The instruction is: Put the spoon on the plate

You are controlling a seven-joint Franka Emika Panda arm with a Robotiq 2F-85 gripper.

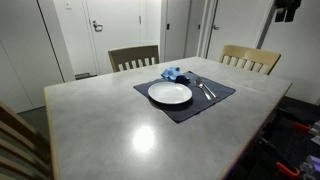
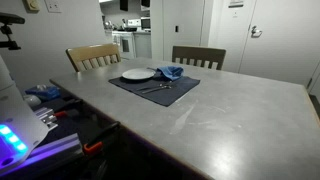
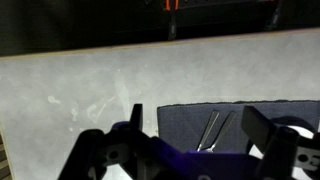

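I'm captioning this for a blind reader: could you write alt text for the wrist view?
An open gripper hangs over a grey table, its two dark fingers apart and holding nothing. Ahead lies a dark blue placemat with two slim silver utensils side by side.

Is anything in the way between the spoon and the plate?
Nothing visible blocks it. The spoon lies by another utensil on the placemat beside the plate; I cannot tell which one is nearer the plate.
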